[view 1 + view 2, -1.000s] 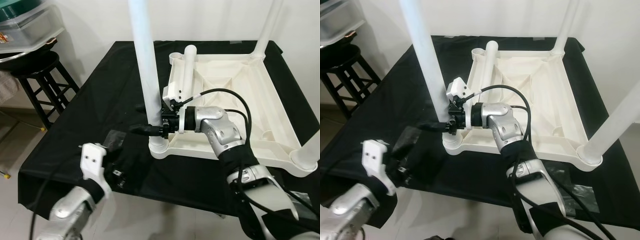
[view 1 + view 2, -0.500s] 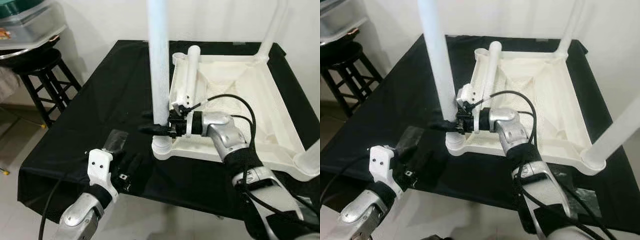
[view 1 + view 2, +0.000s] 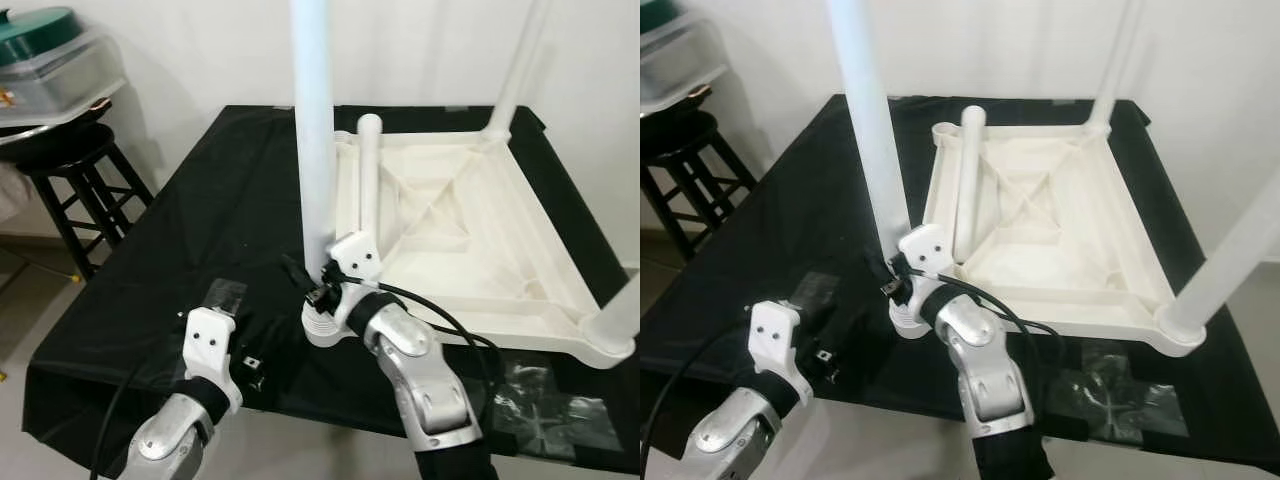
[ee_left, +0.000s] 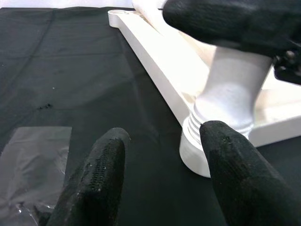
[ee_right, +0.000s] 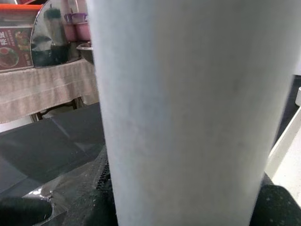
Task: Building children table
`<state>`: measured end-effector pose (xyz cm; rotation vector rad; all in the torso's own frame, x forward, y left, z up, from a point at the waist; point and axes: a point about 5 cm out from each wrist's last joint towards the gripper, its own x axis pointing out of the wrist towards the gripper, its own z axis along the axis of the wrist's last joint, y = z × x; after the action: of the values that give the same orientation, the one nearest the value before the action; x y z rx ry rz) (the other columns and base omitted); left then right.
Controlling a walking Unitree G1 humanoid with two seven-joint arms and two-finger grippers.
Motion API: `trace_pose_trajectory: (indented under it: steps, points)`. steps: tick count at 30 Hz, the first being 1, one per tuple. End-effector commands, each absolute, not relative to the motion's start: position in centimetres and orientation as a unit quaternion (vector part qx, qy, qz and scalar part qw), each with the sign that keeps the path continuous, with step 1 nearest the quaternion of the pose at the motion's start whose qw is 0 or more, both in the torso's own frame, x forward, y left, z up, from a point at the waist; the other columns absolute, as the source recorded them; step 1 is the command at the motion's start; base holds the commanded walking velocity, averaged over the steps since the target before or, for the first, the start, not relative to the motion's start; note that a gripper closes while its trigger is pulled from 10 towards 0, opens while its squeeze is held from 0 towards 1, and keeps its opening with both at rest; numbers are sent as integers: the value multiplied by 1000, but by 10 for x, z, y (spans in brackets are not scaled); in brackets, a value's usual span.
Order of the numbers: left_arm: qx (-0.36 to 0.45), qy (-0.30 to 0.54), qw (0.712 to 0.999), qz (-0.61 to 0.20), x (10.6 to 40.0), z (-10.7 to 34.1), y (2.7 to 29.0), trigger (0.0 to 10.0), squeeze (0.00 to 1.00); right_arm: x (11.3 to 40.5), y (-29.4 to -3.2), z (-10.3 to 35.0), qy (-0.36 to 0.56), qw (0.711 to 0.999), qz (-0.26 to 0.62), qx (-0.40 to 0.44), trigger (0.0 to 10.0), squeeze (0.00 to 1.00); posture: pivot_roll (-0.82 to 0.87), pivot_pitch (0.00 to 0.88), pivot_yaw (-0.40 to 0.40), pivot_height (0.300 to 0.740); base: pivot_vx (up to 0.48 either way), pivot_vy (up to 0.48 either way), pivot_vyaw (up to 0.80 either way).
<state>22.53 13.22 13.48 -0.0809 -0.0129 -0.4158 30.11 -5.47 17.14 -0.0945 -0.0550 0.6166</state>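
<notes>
Legs are what we fit now: the white table top [image 3: 470, 225] lies upside down on the black cloth [image 3: 190, 215], so its corner sockets face up. Our right pincer [image 3: 318, 283] is clamped around the near leg [image 3: 313, 130] just above its threaded socket [image 3: 325, 328], we judge to twist it tight. Our left pincer [image 4: 160, 155] waits with fingers [image 4: 94, 174] apart, near this socket but not touching. One loose leg [image 3: 366, 175] lies inside the top, behind the right pincer.
</notes>
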Motion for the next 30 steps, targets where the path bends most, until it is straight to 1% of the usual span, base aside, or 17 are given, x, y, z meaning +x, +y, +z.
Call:
trace_pose_trajectory:
  steps: [1, 7, 8, 9, 11, 12, 14, 16, 17, 18, 19, 21, 23, 26, 28, 29, 30]
  points:
    - [-33, 2, 979, -200, 225, 131, 136, 10000, 0, 305, -72, 139, 53, 962, 261, -61, 0, 0, -11, 133, 56, 740, 0, 0, 0]
    - [-31, 2, 980, -195, 227, 130, 136, 10000, 0, 302, -62, 150, 49, 959, 277, -46, 0, 0, -8, 135, 69, 740, 0, 0, 0]
    - [-32, 3, 980, -196, 228, 130, 136, 10000, 0, 303, -57, 159, 37, 949, 310, -30, 10000, 1000, -1, 132, 68, 740, 0, 0, 0]
    - [-32, 3, 980, -196, 228, 130, 136, 10000, 0, 303, -57, 159, 37, 949, 310, -30, 10000, 1000, -1, 132, 68, 740, 0, 0, 0]
    - [-33, 4, 980, -197, 230, 129, 135, 10000, 0, 305, -50, 181, 0, 906, 423, -11, 10000, 1000, 13, 121, 74, 740, 0, 0, 0]
    - [-33, 4, 980, -197, 230, 129, 135, 10000, 0, 305, -50, 181, 0, 906, 423, -11, 10000, 1000, 13, 121, 74, 740, 0, 0, 0]
    - [-32, 5, 980, -198, 231, 128, 134, 10000, 0, 310, -56, 198, -34, 862, 505, -18, 10000, 1000, 17, 116, 69, 740, 0, 0, 0]
    - [-32, 5, 980, -198, 231, 128, 134, 10000, 0, 310, -56, 198, -34, 862, 505, -18, 10000, 1000, 17, 116, 69, 740, 0, 0, 0]
    - [-30, 4, 980, -198, 232, 128, 134, 10000, 0, 316, -65, 206, -46, 839, 541, -43, 10000, 984, 21, 114, 64, 740, 0, 0, 0]
    - [-30, 4, 980, -198, 232, 128, 134, 10000, 0, 316, -65, 206, -46, 839, 541, -43, 10000, 984, 21, 114, 64, 740, 0, 0, 0]
    - [-29, 4, 980, -198, 233, 128, 134, 10000, 0, 326, -74, 212, -50, 815, 573, -72, 10000, 0, 24, 107, 59, 740, 0, 0, 0]
    - [-29, 4, 980, -198, 233, 128, 134, 10000, 0, 326, -74, 212, -50, 815, 573, -72, 10000, 0, 24, 107, 59, 740, 0, 0, 0]
    - [-25, 2, 980, -197, 235, 127, 132, 10000, 0, 342, -85, 218, -38, 783, 613, -92, 10000, 0, 34, 100, 54, 740, 0, 0, 0]
    - [-25, 2, 980, -197, 235, 127, 132, 10000, 0, 342, -85, 218, -38, 783, 613, -92, 10000, 0, 34, 100, 54, 740, 0, 0, 0]
    - [-21, 1, 980, -197, 236, 127, 132, 10000, 0, 347, -85, 218, -27, 772, 628, -95, 10000, 0, 37, 96, 55, 740, 0, 0, 0]
    - [-15, -2, 981, -195, 236, 127, 133, 10000, 0, 353, -84, 217, -15, 766, 636, -90, 4157, 0, 44, 88, 53, 740, 0, 0, 0]
    - [-8, -5, 982, -190, 236, 127, 134, 10000, 0, 358, -82, 215, -4, 762, 642, -84, 0, 0, 48, 85, 51, 740, 0, 0, 0]
